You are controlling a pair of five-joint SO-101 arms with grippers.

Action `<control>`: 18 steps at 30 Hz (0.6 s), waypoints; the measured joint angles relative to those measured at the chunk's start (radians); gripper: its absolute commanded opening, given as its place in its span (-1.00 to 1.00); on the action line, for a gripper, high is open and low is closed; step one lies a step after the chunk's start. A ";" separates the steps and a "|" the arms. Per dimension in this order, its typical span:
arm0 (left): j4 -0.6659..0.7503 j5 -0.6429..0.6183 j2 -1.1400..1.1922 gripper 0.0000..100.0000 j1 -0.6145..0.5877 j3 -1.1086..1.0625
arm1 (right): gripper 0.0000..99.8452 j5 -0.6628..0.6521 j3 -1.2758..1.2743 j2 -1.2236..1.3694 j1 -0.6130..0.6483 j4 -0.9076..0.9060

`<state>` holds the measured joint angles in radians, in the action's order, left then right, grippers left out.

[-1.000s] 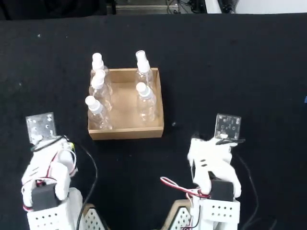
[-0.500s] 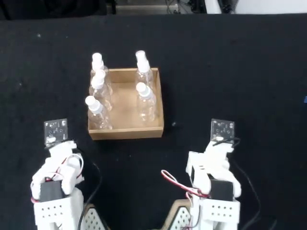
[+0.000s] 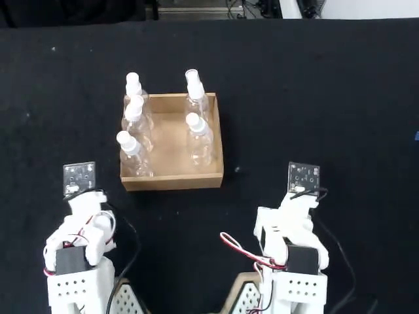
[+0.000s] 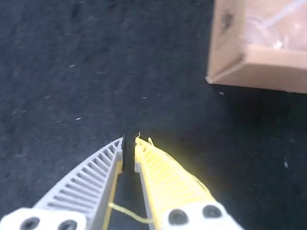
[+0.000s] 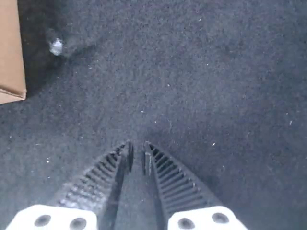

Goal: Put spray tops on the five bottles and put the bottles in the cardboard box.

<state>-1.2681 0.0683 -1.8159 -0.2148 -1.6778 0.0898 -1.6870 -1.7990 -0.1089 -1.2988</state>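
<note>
Cardboard box (image 3: 171, 178) is holding all five spray-topped bottles (image 3: 200, 137), so left gripper (image 4: 128, 143) and right gripper (image 5: 136, 153) are probably just idling at 7 and 5 o'clock, pinched narrow, empty.

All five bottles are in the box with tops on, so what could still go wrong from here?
The bottles stand loose in the cardboard box, with bare floor between them, so a bump could tip one. A small white speck lies on the cloth beside the box; it may be a stray part.
</note>
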 measured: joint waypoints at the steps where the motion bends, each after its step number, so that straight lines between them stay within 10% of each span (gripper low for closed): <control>1: 0.000 0.000 0.000 -0.94 0.025 0.000 | -0.98 0.000 0.000 0.000 0.000 0.000; 18: -0.003 0.000 0.000 -0.94 0.135 0.000 | -0.98 0.000 0.000 0.000 0.000 0.000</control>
<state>-1.2712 0.0683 -1.8159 -0.0798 -1.6778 0.0898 -1.6870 -1.7990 -0.1089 -1.2988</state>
